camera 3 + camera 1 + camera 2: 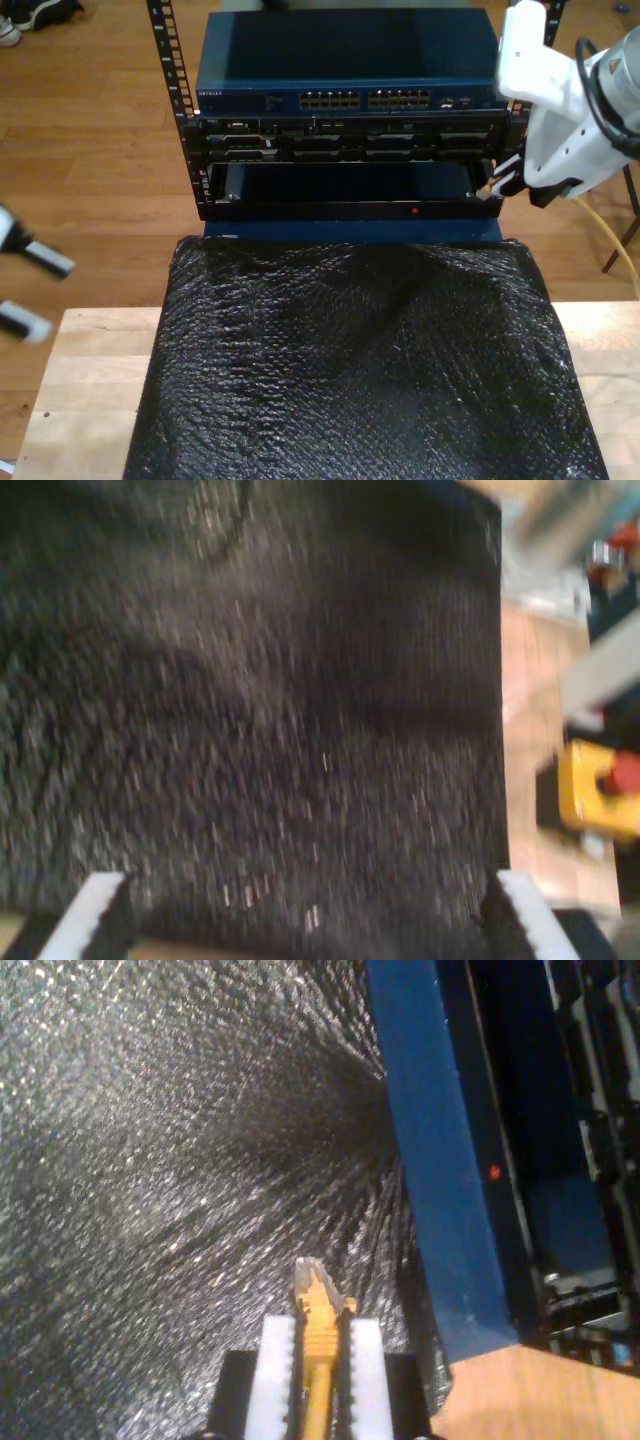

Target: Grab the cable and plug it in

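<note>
The second tool [322, 1360], clamped on the cable [318, 1385], should keep its connector [318, 1290] level toward the switch [340, 62]; the first tool [310, 910] gapes apart.

We see a black mat [360, 370] with a rough, glinting, pebbled skin. The surface [80, 390] under it is pale, matt wood. The blue box [345, 60] looks like smooth painted metal. The cable [318, 1360] looks like smooth yellow-orange plastic.

No readable text showing anywhere. The blue network switch [345, 62] is carrying a small white marking at the exterior view's left of its front, too blurred to read.
</note>
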You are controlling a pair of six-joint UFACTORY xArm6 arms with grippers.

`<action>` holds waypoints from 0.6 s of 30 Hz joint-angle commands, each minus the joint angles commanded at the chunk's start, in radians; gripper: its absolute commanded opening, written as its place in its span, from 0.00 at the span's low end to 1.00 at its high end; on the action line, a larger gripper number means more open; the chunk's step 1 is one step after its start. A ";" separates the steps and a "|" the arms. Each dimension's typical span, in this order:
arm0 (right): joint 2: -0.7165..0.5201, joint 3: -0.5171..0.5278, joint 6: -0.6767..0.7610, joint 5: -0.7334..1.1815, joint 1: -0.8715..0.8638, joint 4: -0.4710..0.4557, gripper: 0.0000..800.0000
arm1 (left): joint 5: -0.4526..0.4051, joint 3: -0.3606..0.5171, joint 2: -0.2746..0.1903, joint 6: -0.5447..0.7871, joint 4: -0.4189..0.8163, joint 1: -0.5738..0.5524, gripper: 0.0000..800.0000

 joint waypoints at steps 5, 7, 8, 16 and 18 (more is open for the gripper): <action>0.057 0.000 0.029 0.002 0.002 -0.031 0.00 | 0.003 0.032 -0.002 0.155 0.061 0.100 1.00; 0.071 0.000 0.048 0.002 0.005 -0.052 0.00 | 0.005 0.044 -0.003 0.215 0.103 0.137 1.00; 0.078 -0.002 0.057 0.000 0.005 -0.058 0.00 | 0.006 0.051 -0.006 0.244 0.127 0.152 1.00; 0.129 -0.012 0.063 0.000 0.006 -0.071 0.00 | 0.003 0.167 -0.064 0.525 0.273 0.288 1.00; 0.132 -0.012 0.063 0.000 0.008 -0.071 0.00 | 0.002 0.193 -0.064 0.583 0.311 0.336 1.00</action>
